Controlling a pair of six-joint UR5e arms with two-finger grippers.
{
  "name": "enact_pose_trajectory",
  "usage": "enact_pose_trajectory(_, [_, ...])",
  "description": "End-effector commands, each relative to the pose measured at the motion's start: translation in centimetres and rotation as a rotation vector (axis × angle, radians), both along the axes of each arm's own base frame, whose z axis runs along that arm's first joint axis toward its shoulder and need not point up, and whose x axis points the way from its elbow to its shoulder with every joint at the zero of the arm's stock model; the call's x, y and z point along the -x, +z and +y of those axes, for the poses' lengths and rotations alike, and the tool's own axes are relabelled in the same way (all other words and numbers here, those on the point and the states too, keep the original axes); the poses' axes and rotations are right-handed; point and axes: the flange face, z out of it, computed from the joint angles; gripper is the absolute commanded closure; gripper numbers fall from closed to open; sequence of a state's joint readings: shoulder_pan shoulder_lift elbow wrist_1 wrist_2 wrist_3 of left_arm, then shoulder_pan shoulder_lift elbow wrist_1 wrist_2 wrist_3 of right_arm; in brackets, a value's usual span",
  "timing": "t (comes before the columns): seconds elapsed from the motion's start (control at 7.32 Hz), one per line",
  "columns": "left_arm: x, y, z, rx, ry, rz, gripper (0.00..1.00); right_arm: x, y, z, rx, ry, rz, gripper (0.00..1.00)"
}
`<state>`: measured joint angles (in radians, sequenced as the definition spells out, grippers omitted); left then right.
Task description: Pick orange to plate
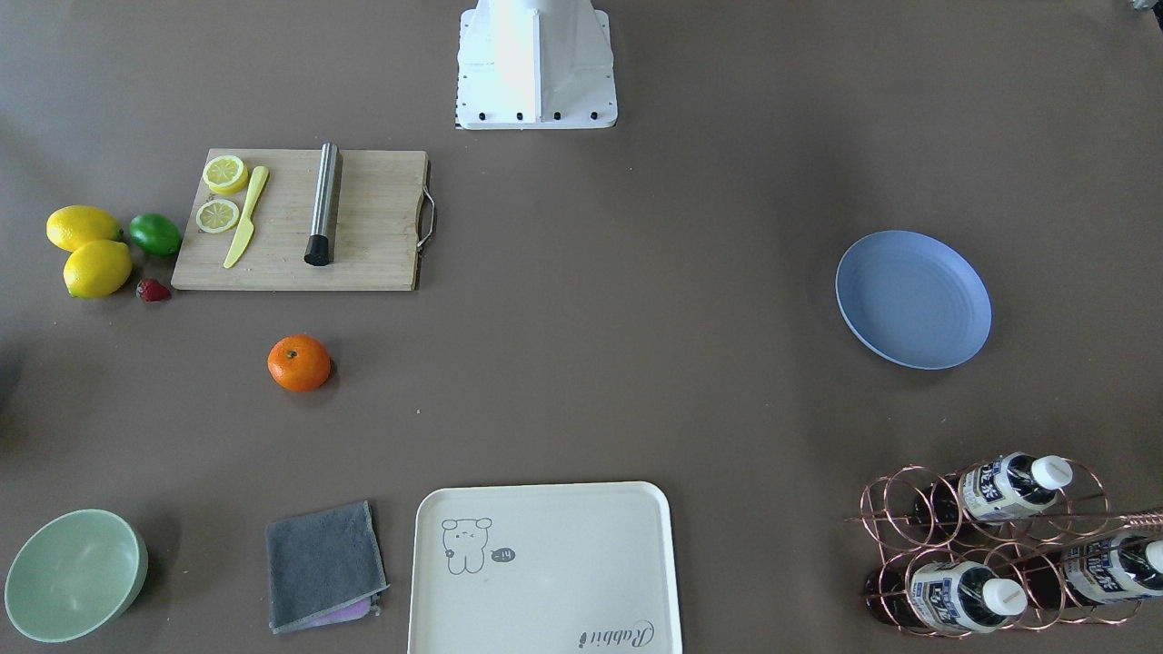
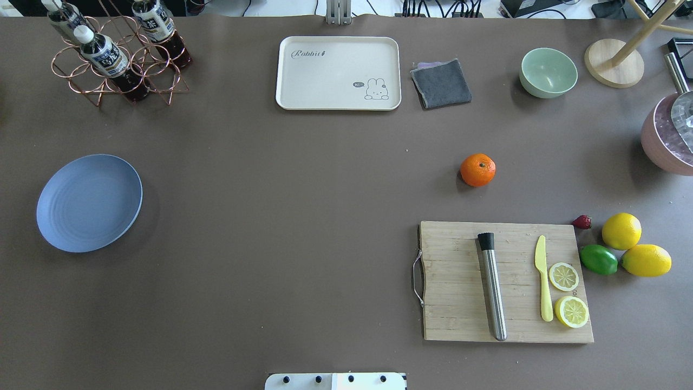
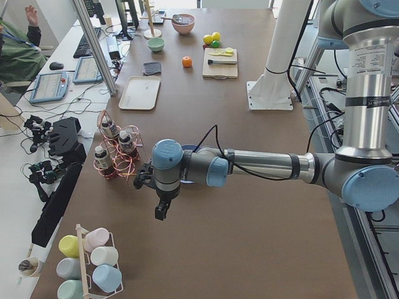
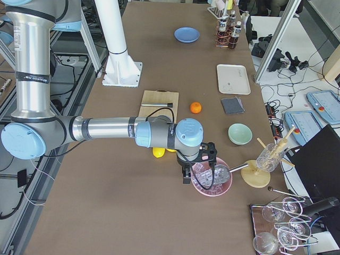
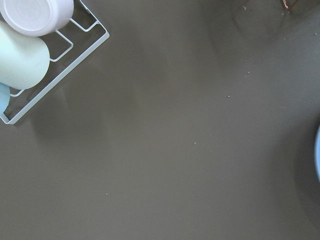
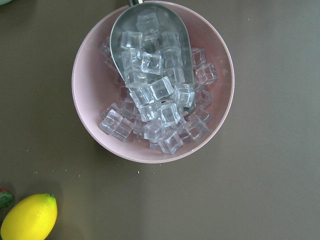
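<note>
Front-facing: orange (image 1: 299, 362) alone on bare table, just off the cutting board (image 1: 372, 218), stem spot up. Plate (image 1: 913, 300) well apart toward the other end, nothing on it. No gripper in frame.

Overhead: orange (image 2: 477, 169) on the robot's right half, plate (image 2: 89, 202) on its left. No arm visible.

Left side: left gripper (image 3: 161, 213) high over bare table beyond the bottle rack (image 3: 115, 156), orange far down the table. Impossible to tell whether fingers apart or together.

Right side: right gripper (image 4: 186, 178) above the pink ice bowl (image 4: 211, 193), orange (image 4: 196, 107) further along toward the table's middle. Finger state likewise impossible to tell.

Left wrist: bare table, pastel cups (image 5: 22, 60), sliver of plate (image 5: 318, 160).

Right wrist: ice bowl straight below, lemon (image 6: 29, 219) in the corner.

Judged: right arm nearer the orange; round, so no axis to align with; reach not yet begun
</note>
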<state>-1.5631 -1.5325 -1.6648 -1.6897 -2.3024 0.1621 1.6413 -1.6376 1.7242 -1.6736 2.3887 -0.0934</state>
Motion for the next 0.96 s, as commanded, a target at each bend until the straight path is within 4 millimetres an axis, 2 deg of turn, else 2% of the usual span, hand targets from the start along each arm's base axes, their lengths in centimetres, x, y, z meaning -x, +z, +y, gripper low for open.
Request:
enact_pose_trajectory(0.0, [-0.16,-0.37,-0.17,-0.008,0.004,0.002,0.02,-0.02,-0.03,-0.04,0.008,0.008,0.001,0.00])
enact_pose_trajectory(0.82, [-0.16,-0.91,-0.67,-0.021,0.003,0.000,0.02,-0.01,-0.04,-0.04,0.008,0.008,0.000,0.00])
